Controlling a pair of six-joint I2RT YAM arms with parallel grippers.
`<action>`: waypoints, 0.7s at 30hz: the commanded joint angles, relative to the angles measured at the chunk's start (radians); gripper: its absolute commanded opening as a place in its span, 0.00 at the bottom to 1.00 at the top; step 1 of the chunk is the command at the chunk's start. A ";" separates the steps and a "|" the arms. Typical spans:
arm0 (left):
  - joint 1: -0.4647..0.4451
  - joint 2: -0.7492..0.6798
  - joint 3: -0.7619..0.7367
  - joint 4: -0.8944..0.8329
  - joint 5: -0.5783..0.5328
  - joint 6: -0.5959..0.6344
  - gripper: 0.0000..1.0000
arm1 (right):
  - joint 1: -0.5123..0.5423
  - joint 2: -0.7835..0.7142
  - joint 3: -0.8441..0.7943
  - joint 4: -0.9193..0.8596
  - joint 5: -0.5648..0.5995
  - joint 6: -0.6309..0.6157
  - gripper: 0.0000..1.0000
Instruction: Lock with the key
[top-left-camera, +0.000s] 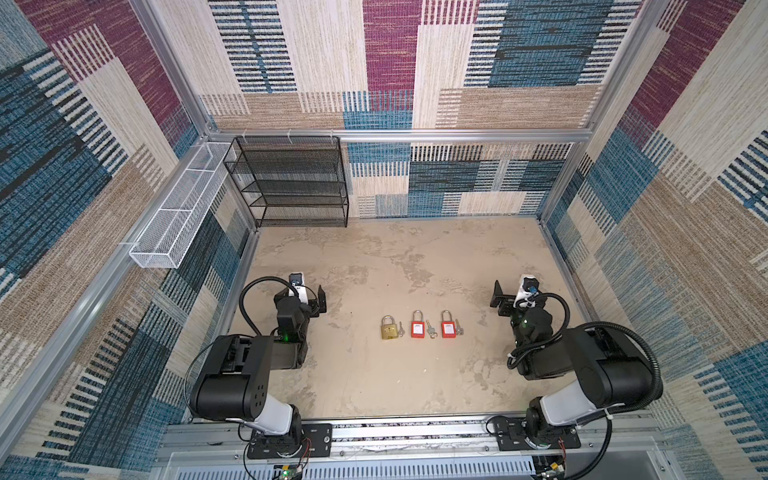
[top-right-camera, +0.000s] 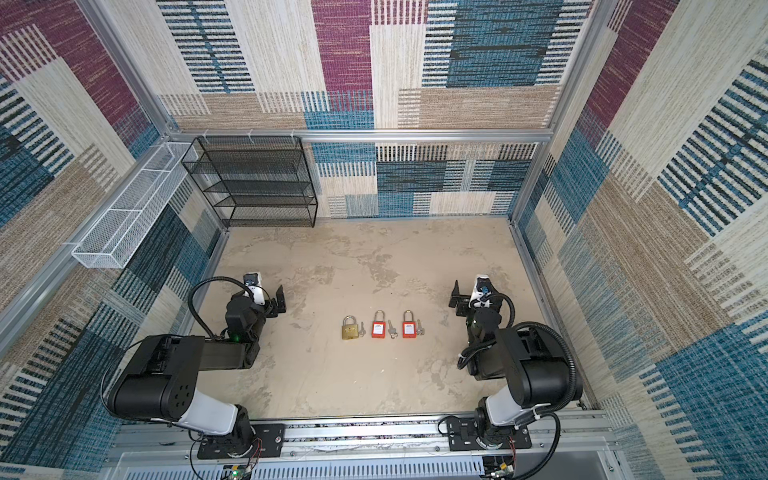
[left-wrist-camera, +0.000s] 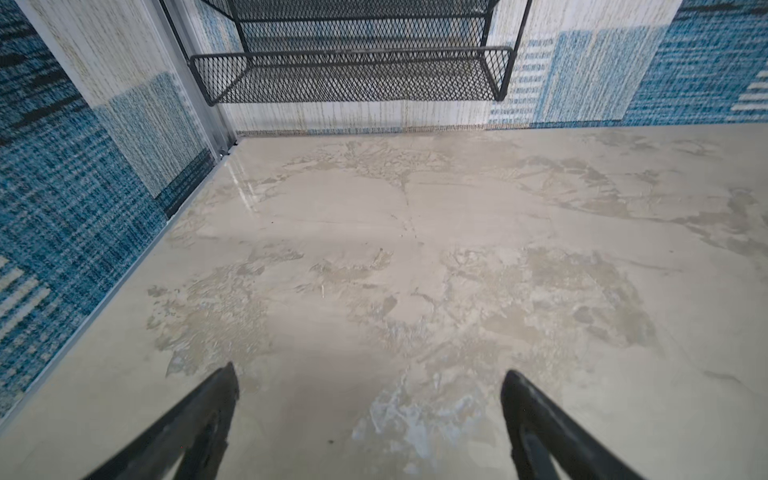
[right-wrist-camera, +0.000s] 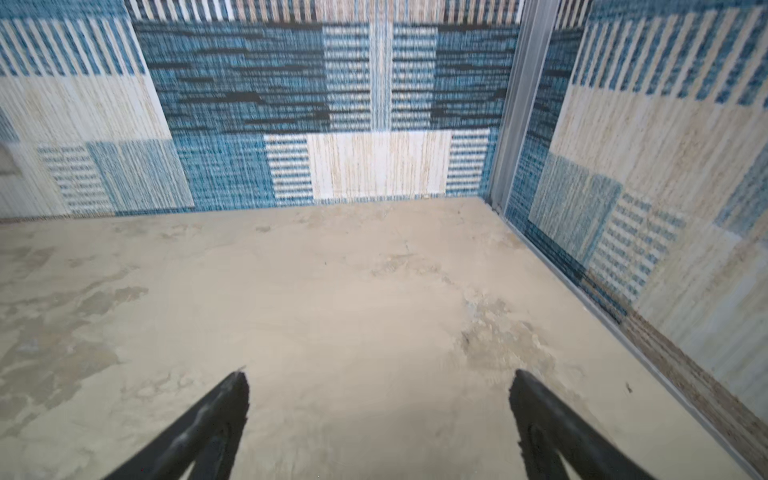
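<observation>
Three padlocks lie in a row mid-table in both top views: a brass padlock (top-left-camera: 388, 329) and two red padlocks (top-left-camera: 417, 327) (top-left-camera: 447, 327). To the right of each lies a small silver key: (top-left-camera: 400, 329), (top-left-camera: 430, 331), (top-left-camera: 458, 328). My left gripper (top-left-camera: 319, 300) hovers well to the left of the row, open and empty. My right gripper (top-left-camera: 498, 297) hovers to the right of it, also open and empty. The wrist views show only bare table between the spread fingers of the left gripper (left-wrist-camera: 370, 374) and the right gripper (right-wrist-camera: 380, 376); locks and keys are out of those views.
A black mesh shelf rack (top-left-camera: 291, 183) stands at the back left against the wall. A white mesh basket (top-left-camera: 174, 216) hangs on the left wall. Patterned walls enclose the table (top-left-camera: 374, 270) on three sides, and a metal rail (top-left-camera: 415, 432) runs along the front.
</observation>
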 joint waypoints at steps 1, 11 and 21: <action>0.004 0.006 0.048 -0.081 -0.082 -0.026 1.00 | -0.010 0.005 0.011 0.028 -0.018 0.002 0.99; 0.019 0.009 0.086 -0.151 -0.130 -0.063 0.99 | -0.021 -0.003 0.019 -0.002 -0.034 0.012 0.99; 0.018 0.014 0.092 -0.159 -0.128 -0.061 0.99 | -0.021 -0.003 0.019 -0.001 -0.035 0.013 0.99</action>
